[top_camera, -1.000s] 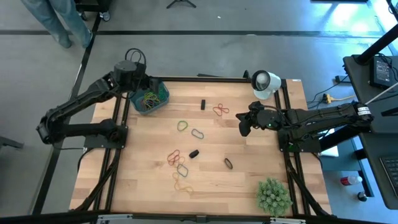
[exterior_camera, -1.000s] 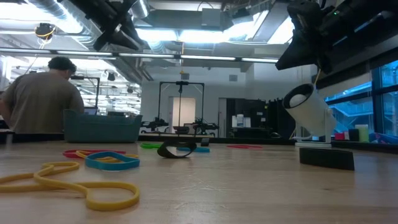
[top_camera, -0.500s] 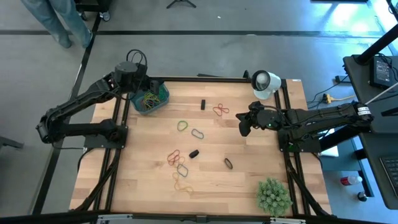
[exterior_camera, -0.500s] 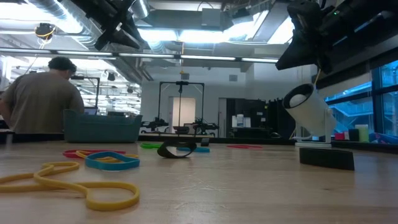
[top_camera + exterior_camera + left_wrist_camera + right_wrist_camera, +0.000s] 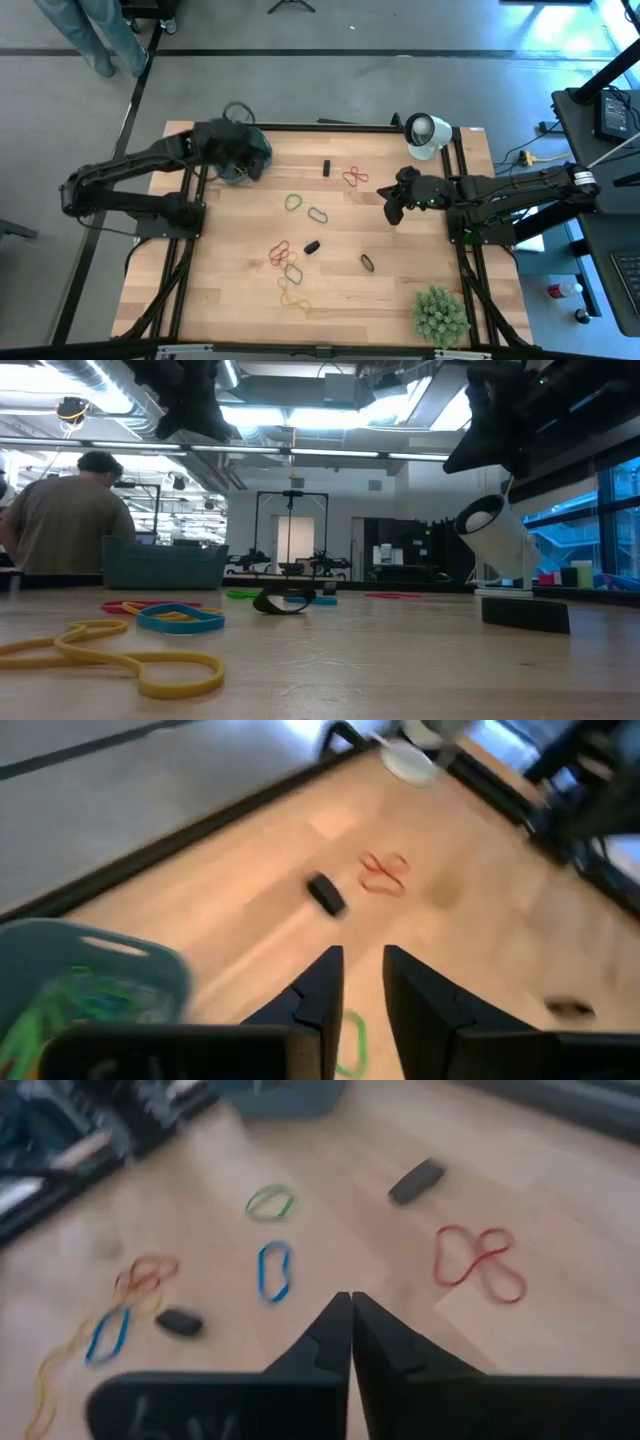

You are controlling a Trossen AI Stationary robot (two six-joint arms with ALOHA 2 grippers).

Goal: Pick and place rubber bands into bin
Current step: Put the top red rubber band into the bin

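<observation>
High view showed the left gripper (image 5: pixel 243 152) beside the bin (image 5: pixel 256 147), fingers slightly apart and empty; the right gripper (image 5: pixel 392 203), pressed together, hung above loose rubber bands (image 5: pixel 285 254). Thin bands risked slipping any shallow pinch.

You have the bin (image 5: pixel 243 160) at the counter's (image 5: pixel 400 300) far left corner, with rubber bands (image 5: pixel 60 1005) lying in it. More bands (image 5: pixel 290 262) are scattered across the counter's middle, and one pair (image 5: pixel 354 178) sits nearer the far edge. The white cup-like object (image 5: pixel 424 133) stands at the far right corner; the spiky ball (image 5: pixel 438 315) sits at the near right corner.
</observation>
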